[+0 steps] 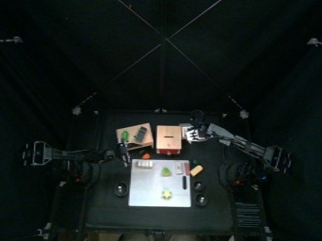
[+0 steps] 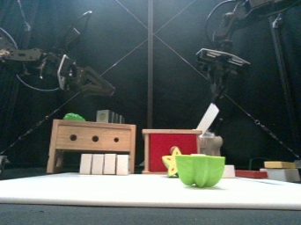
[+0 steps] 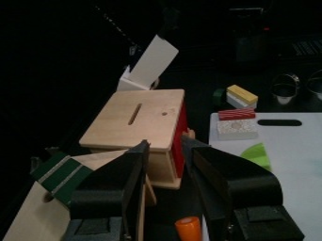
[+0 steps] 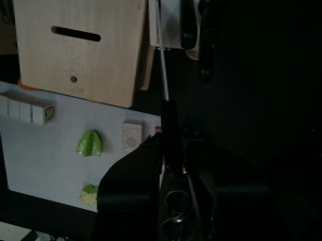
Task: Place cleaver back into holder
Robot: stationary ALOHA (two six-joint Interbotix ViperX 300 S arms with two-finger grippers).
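The cleaver [image 2: 209, 117] is gripped by the right claw [image 2: 212, 132] to the right of the slotted holder [image 3: 136, 118]; blade-to-slot alignment seems needed next, while the left claw [image 3: 170, 184] hangs open.

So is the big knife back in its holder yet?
Not yet. The knife hangs tilted in the air to the right of the red box, held by the right hand, with its blade still out in the open.
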